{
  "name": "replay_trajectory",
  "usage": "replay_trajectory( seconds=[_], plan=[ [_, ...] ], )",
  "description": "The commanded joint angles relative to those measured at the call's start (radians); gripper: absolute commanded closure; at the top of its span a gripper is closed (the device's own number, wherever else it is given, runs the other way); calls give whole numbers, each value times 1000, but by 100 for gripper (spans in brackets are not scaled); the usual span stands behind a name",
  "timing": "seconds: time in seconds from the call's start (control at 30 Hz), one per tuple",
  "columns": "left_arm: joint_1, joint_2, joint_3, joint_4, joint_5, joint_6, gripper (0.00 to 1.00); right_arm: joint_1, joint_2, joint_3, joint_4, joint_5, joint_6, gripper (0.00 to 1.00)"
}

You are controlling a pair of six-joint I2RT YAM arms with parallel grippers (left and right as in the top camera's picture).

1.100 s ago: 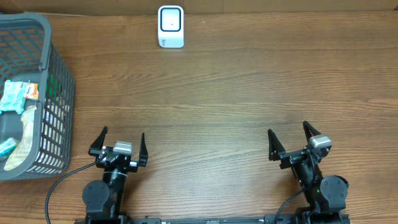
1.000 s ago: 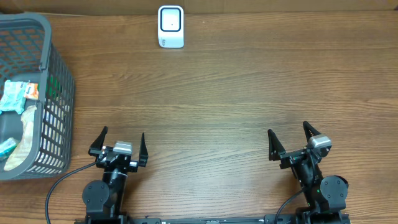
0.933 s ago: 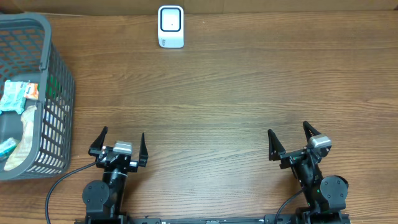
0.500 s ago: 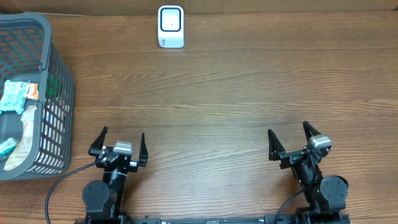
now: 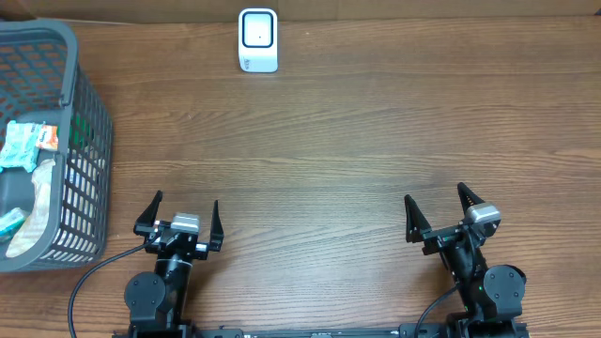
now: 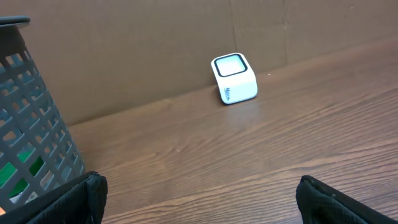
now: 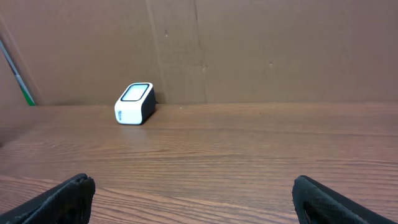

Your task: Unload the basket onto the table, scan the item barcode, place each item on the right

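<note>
Teal packet [image 5: 19,143]: lay in the grey mesh basket [image 5: 91,178] at the left edge of the table, beside a pale bag [image 5: 36,202], well apart from the white barcode scanner [image 5: 257,39] at the far edge. Not yet touched. Left gripper [image 5: 186,201] and right gripper [image 5: 435,195]: sat at the near edge, jaws spread wide, nothing between them.

Risks, as judged: could snag a finger on the basket's rim or mesh wall when reaching down into it; could pinch two packets together, or only a loose crinkly corner, and drop the packet on the way across; could offer the wrong face to the scanner window, barcode side being unknown.

Hard to make out: saw no barcode on any packet; basket cut off by the left frame edge, contents partly hidden behind the mesh; from the left wrist, only the basket wall and a glimpse of green through it.
</note>
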Motion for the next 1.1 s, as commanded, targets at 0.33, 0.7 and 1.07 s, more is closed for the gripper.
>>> replay_trajectory(
  seconds=[0.33,0.7,1.07],
  plan=[
    [-3,-11,-7,1,4,-11,0,0,-11,-11,3,10,-1,0],
    [-3,-11,-7,1,4,-11,0,0,-11,-11,3,10,-1,0],
    [-3,-11,-7,-1,-43,31,1,0,-12,-11,3,10,-1,0]
  ],
)
